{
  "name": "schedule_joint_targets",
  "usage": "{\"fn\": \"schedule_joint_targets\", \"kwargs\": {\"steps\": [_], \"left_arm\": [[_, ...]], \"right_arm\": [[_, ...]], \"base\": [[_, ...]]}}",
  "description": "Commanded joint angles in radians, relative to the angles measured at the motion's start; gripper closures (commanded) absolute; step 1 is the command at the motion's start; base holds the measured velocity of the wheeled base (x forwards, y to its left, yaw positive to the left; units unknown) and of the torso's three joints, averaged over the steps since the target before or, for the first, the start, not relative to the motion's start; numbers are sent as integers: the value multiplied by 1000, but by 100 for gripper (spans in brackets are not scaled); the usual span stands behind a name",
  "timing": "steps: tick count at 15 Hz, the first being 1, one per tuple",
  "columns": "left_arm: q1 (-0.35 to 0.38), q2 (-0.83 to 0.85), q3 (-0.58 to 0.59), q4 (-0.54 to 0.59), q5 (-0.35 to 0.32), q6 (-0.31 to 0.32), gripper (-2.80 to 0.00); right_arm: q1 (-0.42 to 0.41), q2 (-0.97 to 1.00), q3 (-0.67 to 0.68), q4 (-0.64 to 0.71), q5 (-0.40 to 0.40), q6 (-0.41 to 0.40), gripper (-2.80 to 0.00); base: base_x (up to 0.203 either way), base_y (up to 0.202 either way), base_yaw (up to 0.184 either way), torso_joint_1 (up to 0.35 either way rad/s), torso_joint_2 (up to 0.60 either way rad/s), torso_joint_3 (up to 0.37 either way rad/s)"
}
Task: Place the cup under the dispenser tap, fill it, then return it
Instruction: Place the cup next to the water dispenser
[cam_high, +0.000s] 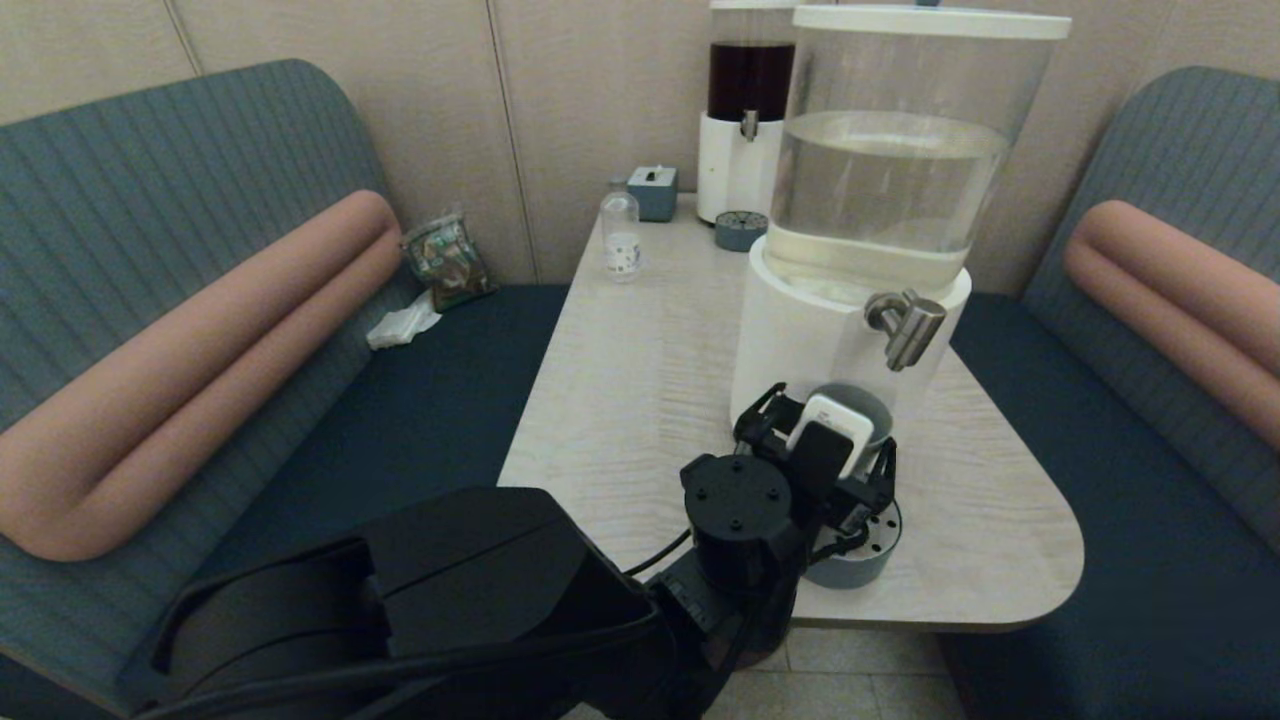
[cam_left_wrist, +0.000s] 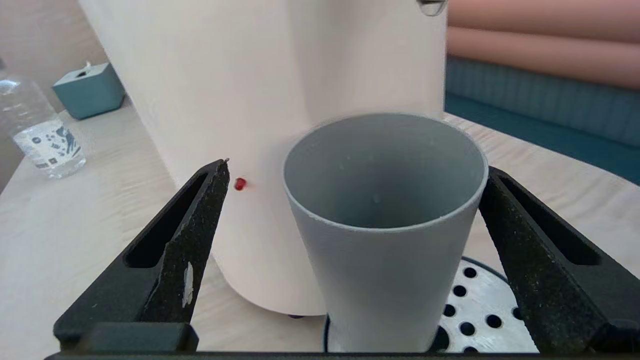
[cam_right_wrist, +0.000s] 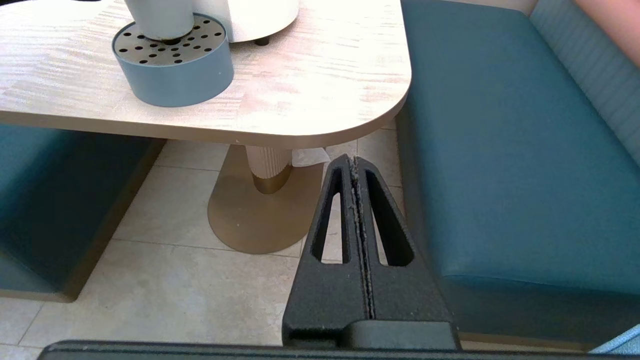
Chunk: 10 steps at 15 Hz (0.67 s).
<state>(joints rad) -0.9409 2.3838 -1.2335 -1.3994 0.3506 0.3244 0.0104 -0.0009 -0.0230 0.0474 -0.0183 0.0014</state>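
Booth seating in teal flanks a pale wood-grain worktop (cam_high: 640, 380) carrying two dispensers. Cup (cam_left_wrist: 385, 220): plain grey-blue matte tumbler, tapered, no handle, upright, interior looks empty. It stands on a round perforated drip tray (cam_right_wrist: 172, 60) near the worktop's front edge, just in front of the large dispenser's white base (cam_left_wrist: 240, 125) and roughly below the dispenser tap (cam_high: 905, 325). Left gripper (cam_left_wrist: 350, 240) fingers spread wide, one on each side of the cup; one finger (cam_left_wrist: 505, 220) sits at the rim, the other (cam_left_wrist: 195, 220) stands clear, so no grip. Right gripper (cam_right_wrist: 356, 200) hangs below the worktop over the floor, fingers pressed together, empty.
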Motion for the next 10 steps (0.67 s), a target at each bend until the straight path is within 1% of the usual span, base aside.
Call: {"fn": "schedule_joint_targets", "kwargs": {"steps": [1, 6, 10], "left_arm": [[-1, 5, 2, -7, 2, 1, -280], [-7, 64, -9, -22, 2, 1, -280], [-13, 61, -15, -24, 12, 0, -280]], "right_arm": [[0, -1, 0, 0, 0, 0, 0], [0, -2, 0, 0, 0, 0, 0], [0, -1, 0, 0, 0, 0, 0]], "base": [[0, 0, 0, 0, 0, 0], [0, 0, 0, 0, 0, 0], [0, 0, 0, 0, 0, 0]]}}
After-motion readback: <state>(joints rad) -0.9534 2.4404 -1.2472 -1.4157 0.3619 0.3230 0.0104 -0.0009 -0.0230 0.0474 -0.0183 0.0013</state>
